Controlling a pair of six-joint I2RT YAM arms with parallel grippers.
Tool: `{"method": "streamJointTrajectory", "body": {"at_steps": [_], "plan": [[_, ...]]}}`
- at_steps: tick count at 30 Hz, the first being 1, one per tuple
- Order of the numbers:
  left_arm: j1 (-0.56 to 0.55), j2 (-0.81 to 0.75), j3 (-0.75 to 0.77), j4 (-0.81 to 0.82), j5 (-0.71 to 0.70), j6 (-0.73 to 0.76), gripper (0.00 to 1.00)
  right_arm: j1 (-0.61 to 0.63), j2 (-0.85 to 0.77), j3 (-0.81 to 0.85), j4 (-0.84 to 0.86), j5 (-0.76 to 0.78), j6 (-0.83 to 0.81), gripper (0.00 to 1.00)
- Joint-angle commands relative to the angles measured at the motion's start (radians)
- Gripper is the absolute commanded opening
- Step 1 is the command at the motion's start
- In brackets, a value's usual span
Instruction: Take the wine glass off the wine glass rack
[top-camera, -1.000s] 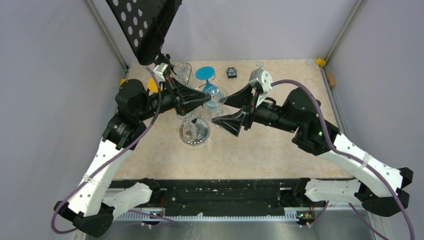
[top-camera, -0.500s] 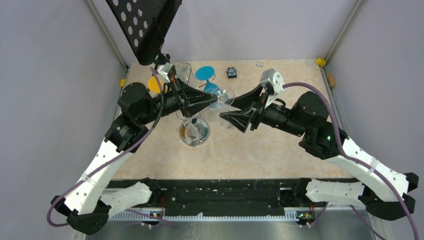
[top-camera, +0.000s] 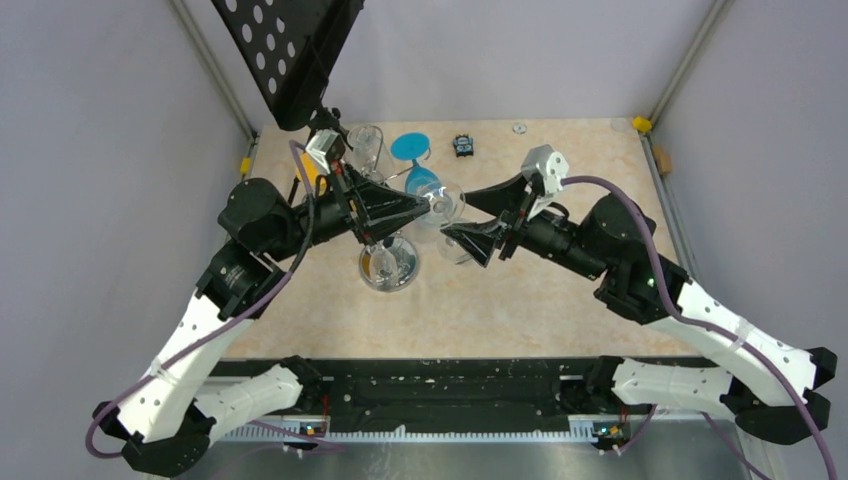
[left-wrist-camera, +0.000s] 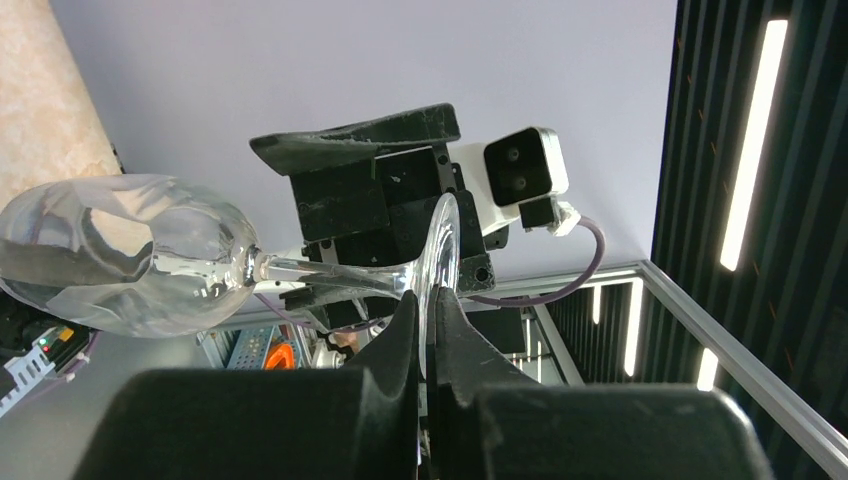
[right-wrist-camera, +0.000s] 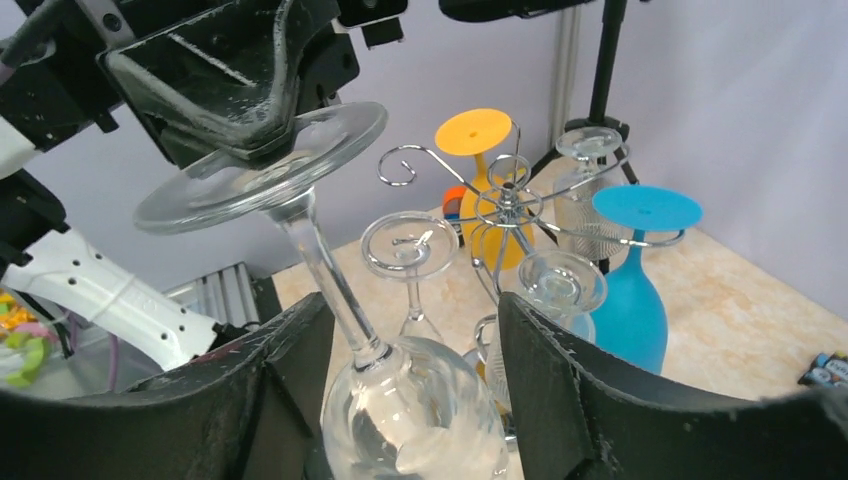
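Observation:
A clear wine glass (right-wrist-camera: 415, 420) hangs upside down and tilted, away from the wine glass rack (right-wrist-camera: 508, 200). My left gripper (left-wrist-camera: 427, 305) is shut on the rim of its round foot (left-wrist-camera: 440, 250), with the bowl (left-wrist-camera: 120, 250) out to the left in that view. My right gripper (right-wrist-camera: 410, 325) is open, one finger on each side of the bowl just below the stem (right-wrist-camera: 325, 270); a gap shows at the right finger. From above, the two grippers (top-camera: 425, 207) (top-camera: 458, 220) meet at the glass (top-camera: 447, 208), right of the rack's chrome base (top-camera: 388, 265).
The rack still carries a blue glass (right-wrist-camera: 630, 290), an orange glass (right-wrist-camera: 475, 130) and clear glasses (right-wrist-camera: 410, 245). A black tripod stand with a perforated plate (top-camera: 290, 50) stands at the back left. A small black object (top-camera: 462, 145) lies by the back wall.
My left gripper carried the glass slightly up and nearer, already off the rack. The right gripper moved slightly right, and its fingers now stand on either side of the bowl.

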Motion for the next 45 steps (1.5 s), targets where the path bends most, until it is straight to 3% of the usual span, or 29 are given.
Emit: {"method": "streamJointTrajectory", "body": {"at_steps": [1, 6, 11, 15, 17, 19, 21, 24, 27, 32, 36, 40, 45], "plan": [[-0.003, -0.029, 0.036, 0.072, -0.016, 0.012, 0.0, 0.009, -0.022, 0.03, 0.065, -0.088, -0.053, 0.57], [-0.003, -0.02, 0.032, 0.072, -0.011, 0.007, 0.0, 0.009, 0.037, 0.092, 0.027, -0.238, -0.034, 0.45], [-0.005, -0.012, 0.036, 0.075, 0.0, 0.005, 0.0, 0.01, 0.071, 0.105, 0.062, -0.257, 0.005, 0.34], [-0.005, -0.013, 0.035, 0.078, 0.003, 0.0, 0.0, 0.011, 0.083, 0.115, 0.083, -0.258, 0.032, 0.16], [-0.005, -0.013, 0.034, 0.082, 0.005, 0.001, 0.0, 0.01, 0.084, 0.113, 0.097, -0.247, 0.05, 0.01], [-0.005, -0.015, 0.031, 0.088, 0.005, 0.003, 0.0, 0.009, 0.082, 0.106, 0.116, -0.228, 0.078, 0.0], [-0.005, -0.017, 0.029, 0.092, 0.0, 0.012, 0.24, 0.01, 0.075, 0.097, 0.159, -0.191, 0.113, 0.0], [-0.005, -0.028, 0.02, 0.09, -0.026, 0.049, 0.63, 0.011, 0.05, 0.089, 0.176, -0.1, 0.179, 0.0], [-0.005, -0.049, -0.015, 0.099, -0.065, 0.086, 0.74, 0.01, 0.005, 0.066, 0.205, 0.04, 0.271, 0.0], [-0.005, -0.066, -0.077, 0.109, -0.104, 0.11, 0.77, 0.01, -0.084, 0.015, 0.266, 0.49, 0.448, 0.0], [-0.021, -0.03, -0.086, 0.124, -0.102, 0.121, 0.77, 0.01, -0.112, -0.02, 0.327, 0.759, 0.605, 0.0], [-0.083, 0.029, -0.055, 0.185, -0.13, 0.176, 0.72, 0.01, -0.105, -0.003, 0.251, 0.921, 0.802, 0.0], [-0.145, 0.084, 0.017, 0.198, -0.207, 0.245, 0.64, 0.01, -0.102, -0.009, 0.176, 0.996, 0.965, 0.0]]}}
